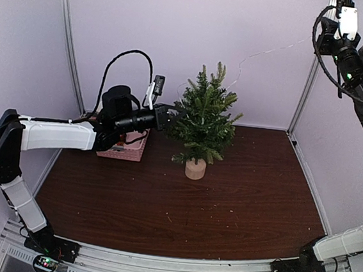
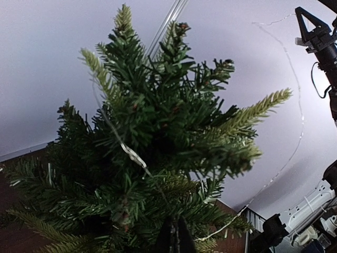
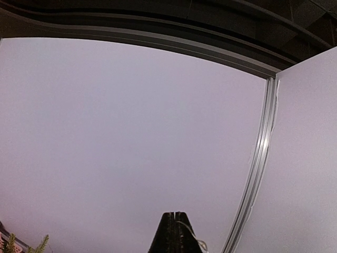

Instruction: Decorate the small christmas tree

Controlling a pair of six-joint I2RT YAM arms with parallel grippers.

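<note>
"Top external view first: where is the tree?"

"Upright on its pale stump, toward the back of the dark worktop. The left jaws are pushed in among its branches, so the tree sits right against their tips and just beyond them."

"Are those jaws open?"

"No, closed, tips pressed together. The left wrist view shows that only dimly. A thin wire threads down through the needles toward those tips, but I can't tell whether it is pinched there."

"And the right jaws?"

"High up at the back right, with the tree well below them and off to their left. They're closed too, and the wire curls out from between their tips, so they grip it. From there it sags across toward the treetop."

"Anything else on the worktop?"

"A pink basket, back behind the left jaws and partly under that arm, to the left of the tree."
</note>
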